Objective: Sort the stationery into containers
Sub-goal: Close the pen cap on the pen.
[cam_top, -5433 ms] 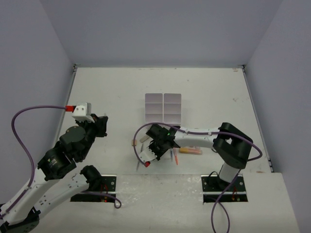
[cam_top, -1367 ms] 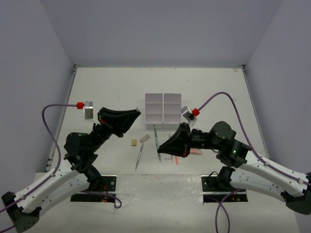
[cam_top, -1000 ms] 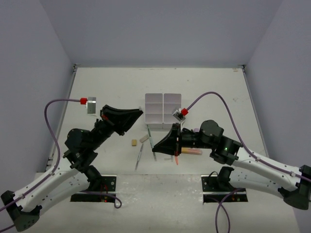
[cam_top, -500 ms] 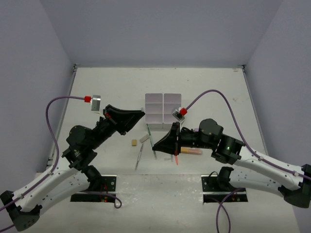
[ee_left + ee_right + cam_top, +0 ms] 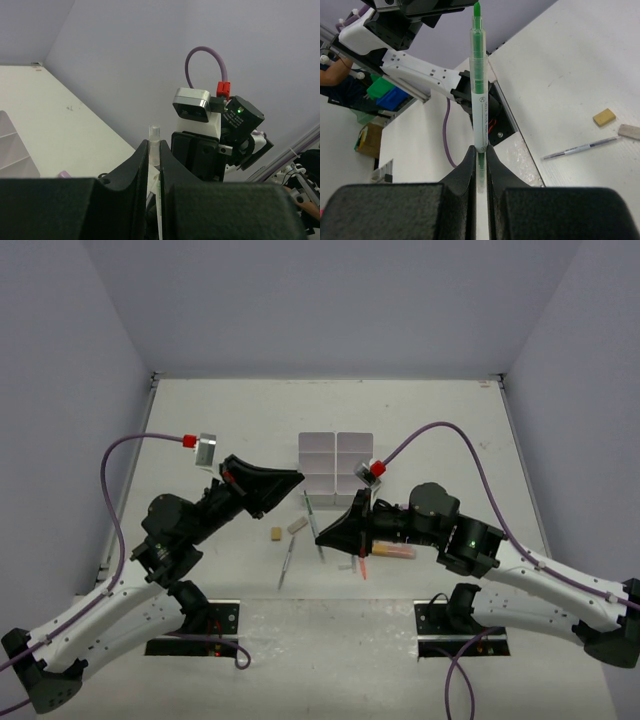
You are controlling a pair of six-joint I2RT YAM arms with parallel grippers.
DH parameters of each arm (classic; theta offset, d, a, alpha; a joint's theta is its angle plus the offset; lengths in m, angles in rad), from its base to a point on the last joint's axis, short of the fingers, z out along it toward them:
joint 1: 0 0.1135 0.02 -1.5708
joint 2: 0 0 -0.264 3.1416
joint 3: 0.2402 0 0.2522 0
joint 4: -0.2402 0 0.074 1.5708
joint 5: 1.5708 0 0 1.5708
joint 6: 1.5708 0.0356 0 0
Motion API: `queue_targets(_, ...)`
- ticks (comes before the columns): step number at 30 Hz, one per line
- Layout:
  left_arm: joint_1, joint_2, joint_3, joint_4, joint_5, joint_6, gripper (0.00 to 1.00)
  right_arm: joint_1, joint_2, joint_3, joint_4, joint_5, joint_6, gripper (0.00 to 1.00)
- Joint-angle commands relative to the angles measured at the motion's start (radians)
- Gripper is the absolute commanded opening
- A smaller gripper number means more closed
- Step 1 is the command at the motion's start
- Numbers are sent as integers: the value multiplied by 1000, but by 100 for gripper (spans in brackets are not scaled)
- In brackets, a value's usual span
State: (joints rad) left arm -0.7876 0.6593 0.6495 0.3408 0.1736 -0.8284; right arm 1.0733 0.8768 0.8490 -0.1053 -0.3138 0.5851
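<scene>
Left of centre, the left arm's black two-finger gripper (image 5: 288, 480) hangs raised, its jaws a narrow slit; gripping or not, I can't tell. Beside it, the slim green-and-white plastic pen (image 5: 309, 508) runs near-to-far, clamped low in the right gripper (image 5: 325, 533). The white six-compartment plastic organizer (image 5: 336, 460) lies just beyond its far tip.

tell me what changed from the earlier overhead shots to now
The right gripper took hold of the green pen and raised it; the left gripper swung in toward its tip. The organizer, tan eraser and grey pen stayed put.
</scene>
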Motion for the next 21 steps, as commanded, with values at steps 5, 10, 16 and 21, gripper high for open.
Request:
queue_targets(5, 5, -13, 35, 6, 24, -14, 0, 5, -1, 63, -10, 56, -16, 0)
queue_targets(10, 4, -20, 22, 10, 24, -17, 0, 5, -3, 68, -10, 64, -14, 0)
queue_targets(16, 4, -14, 18, 16, 30, -20, 0, 5, 15, 81, -6, 44, -12, 0)
queue_targets(21, 5, -18, 12, 15, 18, -17, 0, 7, 11, 78, -2, 36, -7, 0)
